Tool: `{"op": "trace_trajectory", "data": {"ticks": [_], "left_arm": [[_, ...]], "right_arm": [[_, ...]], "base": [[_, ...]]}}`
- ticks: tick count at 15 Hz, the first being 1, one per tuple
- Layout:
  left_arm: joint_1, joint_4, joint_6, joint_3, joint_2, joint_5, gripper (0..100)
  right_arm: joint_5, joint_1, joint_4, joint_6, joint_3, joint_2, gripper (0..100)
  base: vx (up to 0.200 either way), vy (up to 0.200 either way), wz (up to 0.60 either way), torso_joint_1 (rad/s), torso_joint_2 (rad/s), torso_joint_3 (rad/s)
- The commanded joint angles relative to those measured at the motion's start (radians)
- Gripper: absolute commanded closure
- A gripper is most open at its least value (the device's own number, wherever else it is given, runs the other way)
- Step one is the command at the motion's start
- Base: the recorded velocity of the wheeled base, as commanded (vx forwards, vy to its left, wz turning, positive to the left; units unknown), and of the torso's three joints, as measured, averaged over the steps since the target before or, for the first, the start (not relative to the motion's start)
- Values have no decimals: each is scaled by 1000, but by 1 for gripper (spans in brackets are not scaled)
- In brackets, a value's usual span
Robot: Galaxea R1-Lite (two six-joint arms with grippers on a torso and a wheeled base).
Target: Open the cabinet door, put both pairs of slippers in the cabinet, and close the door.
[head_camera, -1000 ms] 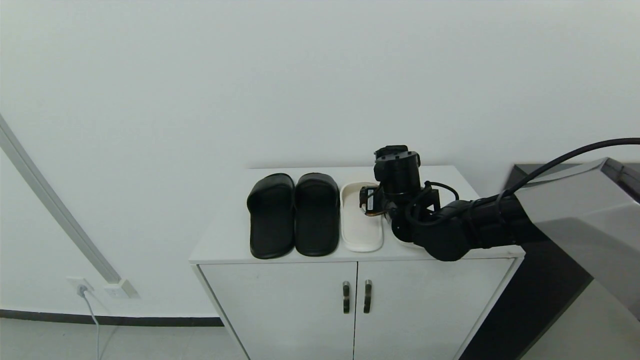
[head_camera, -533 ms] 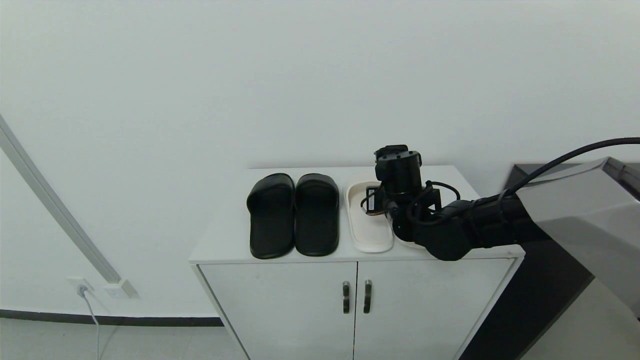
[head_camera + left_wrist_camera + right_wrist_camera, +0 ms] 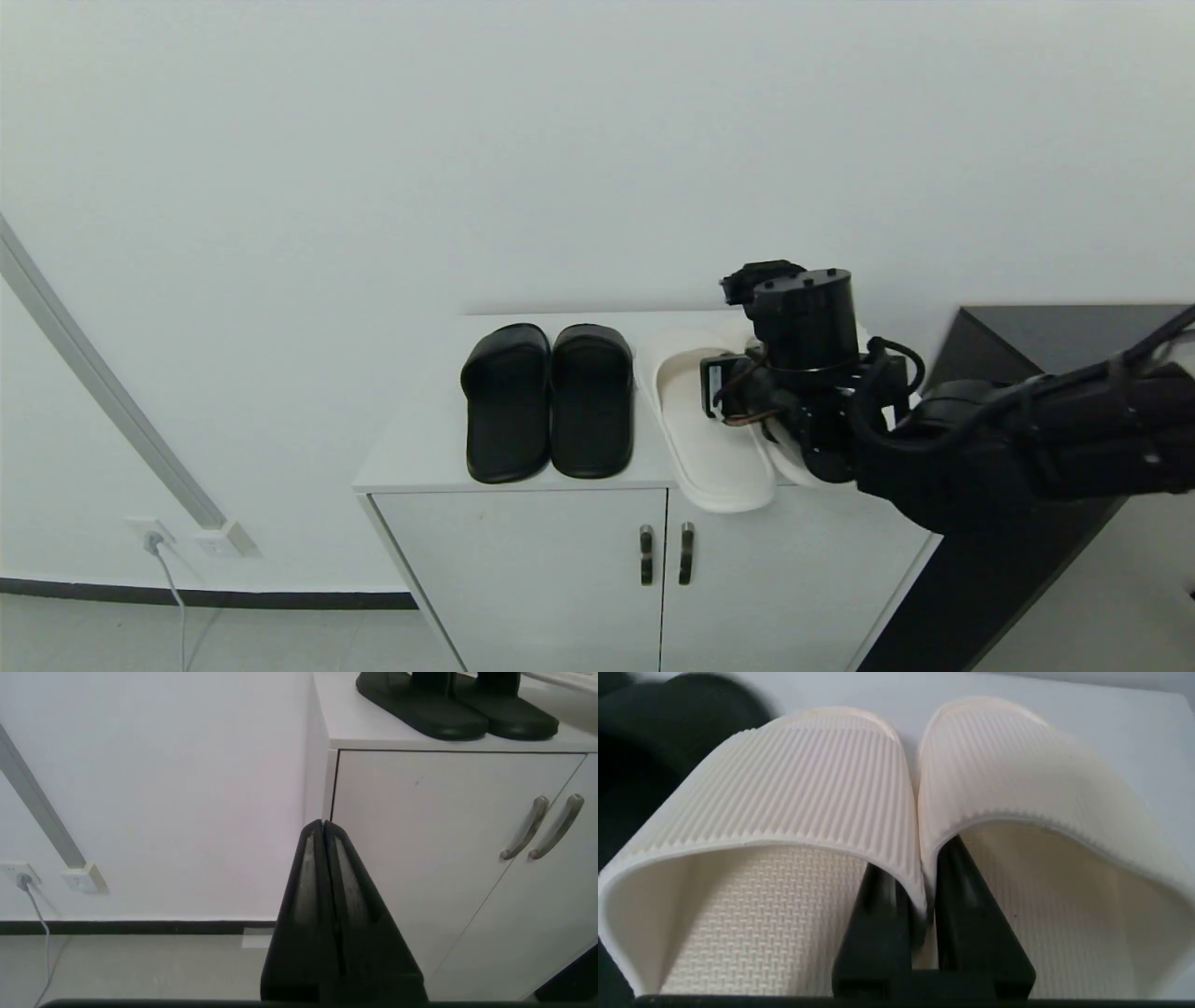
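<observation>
A white pair of slippers [image 3: 714, 439] hangs partly over the front edge of the white cabinet [image 3: 420, 439]. My right gripper [image 3: 924, 929] is shut on their two inner strap edges, one finger inside each slipper [image 3: 803, 812]. In the head view that gripper [image 3: 738, 397] is above the right door. The black pair of slippers [image 3: 551, 401] lies side by side on the cabinet top, left of the white pair. Both doors are closed, with two handles [image 3: 665, 553] at the middle. My left gripper [image 3: 323, 868] is shut and holds nothing, well short of the cabinet and pointing toward its left front corner [image 3: 332, 765].
A dark piece of furniture [image 3: 1027, 336] stands right of the cabinet. A wall socket with a cable [image 3: 149, 539] and a slanted conduit [image 3: 103, 383] are on the wall to the left. The floor before the cabinet is bare.
My right arm has drawn back and to the right, bringing the white slippers from the cabinet top out over its front edge. The black pair has not moved.
</observation>
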Motion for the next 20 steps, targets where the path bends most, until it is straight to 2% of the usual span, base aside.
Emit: {"op": "trace_trajectory", "data": {"ticks": [1,6,10,13,20], "left_arm": [[0,0,0,0,1,2,100],[0,0,1,0,1,2,100],[0,0,1,0,1,0,100],[0,0,1,0,1,0,100],[0,0,0,0,1,2,100]], "right_arm": [[99,73,-23,-11,192,-216,100],[320,139,-26,-32,420,-424,100],[406,168,-32,-26,534,-503,100],[417,168,-46,-29,535,-493,100],[415,168,-46,-25,540,-475,100]], "base": [[0,0,0,0,0,0],[0,0,0,0,0,0],[0,0,0,0,0,0],[0,0,0,0,0,0],[-200,0,0,2,2,4]]}}
